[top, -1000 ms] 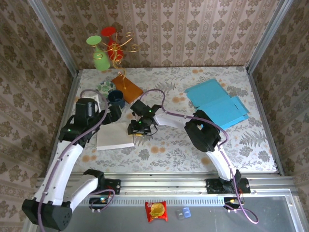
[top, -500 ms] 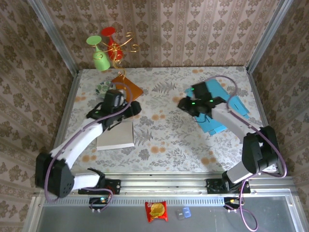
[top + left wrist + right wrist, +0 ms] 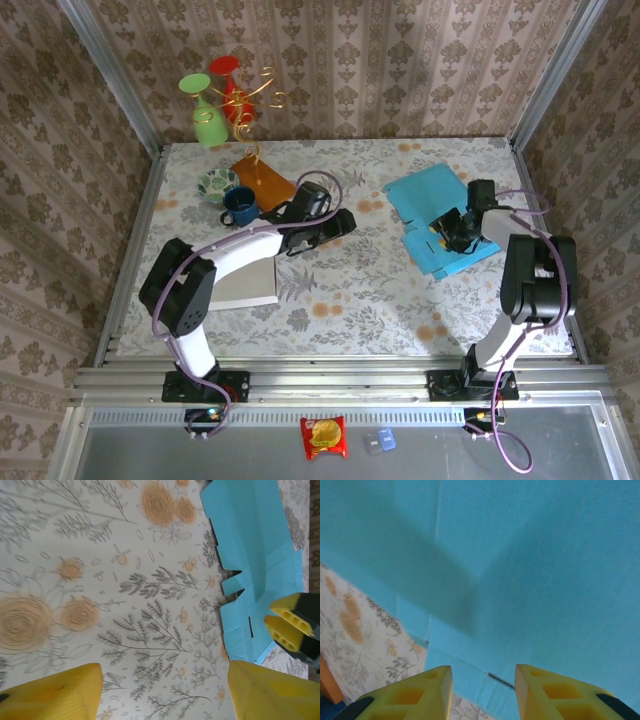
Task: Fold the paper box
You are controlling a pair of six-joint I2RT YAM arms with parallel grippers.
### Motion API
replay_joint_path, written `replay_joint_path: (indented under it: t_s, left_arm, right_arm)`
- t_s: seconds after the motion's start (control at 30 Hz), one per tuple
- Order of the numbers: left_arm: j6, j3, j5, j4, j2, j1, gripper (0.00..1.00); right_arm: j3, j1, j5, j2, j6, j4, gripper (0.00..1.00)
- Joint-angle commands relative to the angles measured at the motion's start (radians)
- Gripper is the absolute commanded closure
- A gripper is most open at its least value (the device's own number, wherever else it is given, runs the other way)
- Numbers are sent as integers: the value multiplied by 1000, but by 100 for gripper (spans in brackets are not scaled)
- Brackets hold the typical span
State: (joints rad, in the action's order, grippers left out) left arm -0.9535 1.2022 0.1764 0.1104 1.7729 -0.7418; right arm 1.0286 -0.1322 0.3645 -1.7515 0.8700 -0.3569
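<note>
Jaws of the left gripper (image 3: 165, 674) spread wide on nothing, above the middle of the table (image 3: 350, 295), jaws of the right gripper (image 3: 483, 672) partly apart and empty, low over the box (image 3: 432, 192), box flat and unfolded on the right, toward the far side.

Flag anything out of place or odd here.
A snack packet and a small blue item lie on the near ledge, off the table. The blue box lies flat and unfolded, skewed to the table's edges. Nothing looks spilled.
</note>
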Motion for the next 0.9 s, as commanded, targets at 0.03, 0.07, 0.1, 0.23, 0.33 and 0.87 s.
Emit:
replay_joint_path:
  t_s: [0.03, 0.07, 0.1, 0.23, 0.33, 0.87]
  left_arm:
    - [-64, 28, 19, -47, 14, -14, 33]
    - [-65, 23, 19, -46, 12, -14, 33]
    - [-67, 16, 18, -45, 7, -14, 33]
    - [-70, -23, 16, -39, -22, -5, 33]
    - [-71, -61, 22, -36, -52, 2, 33]
    - [-227, -233, 61, -63, -143, 54, 33]
  right_arm:
    - [9, 10, 70, -61, 65, 34, 62]
    - [-5, 17, 78, -66, 89, 50, 62]
    - [-22, 29, 80, -67, 106, 68, 62]
    - [-87, 83, 71, -56, 192, 125, 63]
    - [-162, 127, 73, -39, 315, 221, 63]
    - [-218, 538, -81, -58, 1101, 654, 63]
